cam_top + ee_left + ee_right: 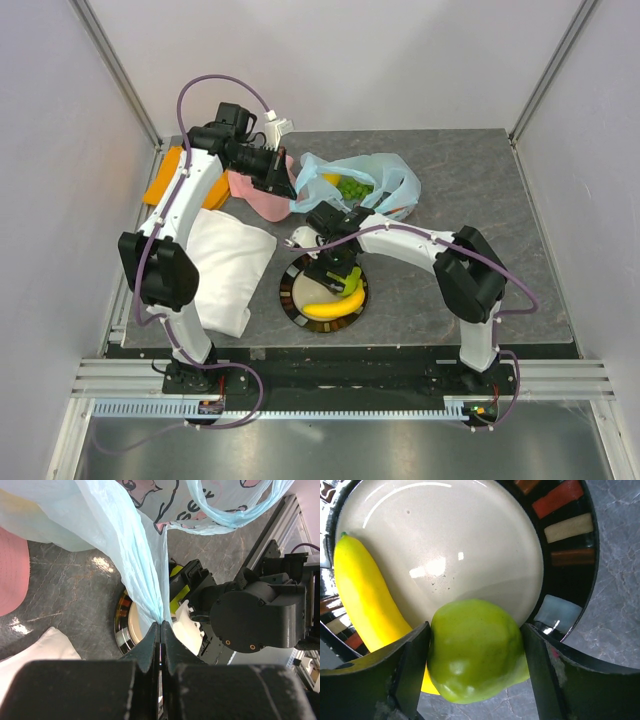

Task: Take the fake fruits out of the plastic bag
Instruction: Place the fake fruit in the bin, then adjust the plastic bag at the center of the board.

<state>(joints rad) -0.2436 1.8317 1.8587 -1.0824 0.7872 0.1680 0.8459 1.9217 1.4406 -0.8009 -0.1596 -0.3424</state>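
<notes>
Two jobs are split between my arms. Biggest thing first: the plastic bag [390,178] lies in the upper middle of the top view, and my left gripper [160,626] is pinched tight on a pleat of its blue film. I judge this is to hold the mouth up and open so the other hand can reach in.

Below the bag, at the centre of that view, sits the plate [470,545], where the fruit is meant to go. Its pale hollow should stop round things rolling away. The banana [362,595] already lies along the plate's left rim in the right wrist view. Just beside it is the green fruit [475,650]. My right gripper [343,276] stands wide around it, a finger against each side — letting go of it, as far as I can tell, low over the rim at the bottom of that view, to set it down. Smallest, the green grapes [352,188] and a yellow fruit [330,180] show inside the bag, so the task is not finished.

My left arm runs up the left of the top view, elbow bent, wrist turned right toward the bag. My right arm folds in from the lower right — forearm running left, wrist tipped down at the plate.
</notes>
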